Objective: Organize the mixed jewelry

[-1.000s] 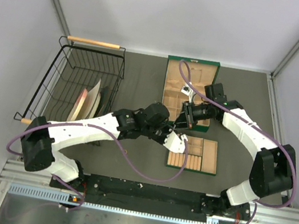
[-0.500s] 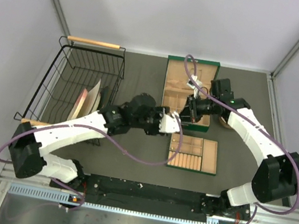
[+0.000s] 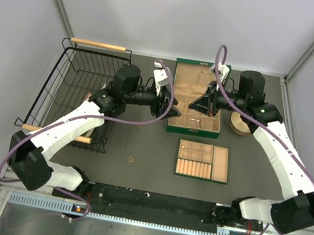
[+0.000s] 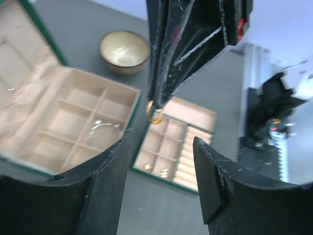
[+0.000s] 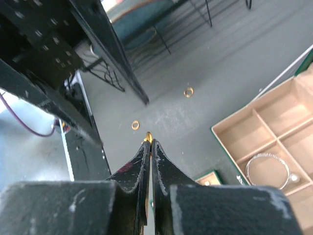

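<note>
My right gripper [image 3: 190, 106] [image 5: 148, 142] is shut on a small gold ring [image 5: 148, 135] [image 4: 154, 111] that pokes out at its fingertips, held in the air over the front left corner of the open green jewellery box [image 3: 200, 76]. My left gripper [image 3: 176, 113] [image 4: 159, 161] faces it from the left, open and holding nothing. Two more gold rings [image 5: 188, 91] [image 5: 135, 125] lie loose on the dark table; one of them [image 3: 130, 160] lies left of the tan compartment tray [image 3: 219, 165] [image 4: 205, 117]. Small gold pieces [image 4: 164, 171] lie in the tray's far left compartments.
A silver bracelet [image 4: 100, 128] [image 5: 268, 169] lies in one compartment of the green box. A round tan bowl [image 3: 240, 123] [image 4: 123, 50] stands right of the box. A black wire basket [image 3: 68, 71] with plates stands at the left, close by my left arm.
My left gripper has opened and swung back up and left from the tray. The right gripper has lifted away toward the green box, still shut, and now shows the gold ring.
</note>
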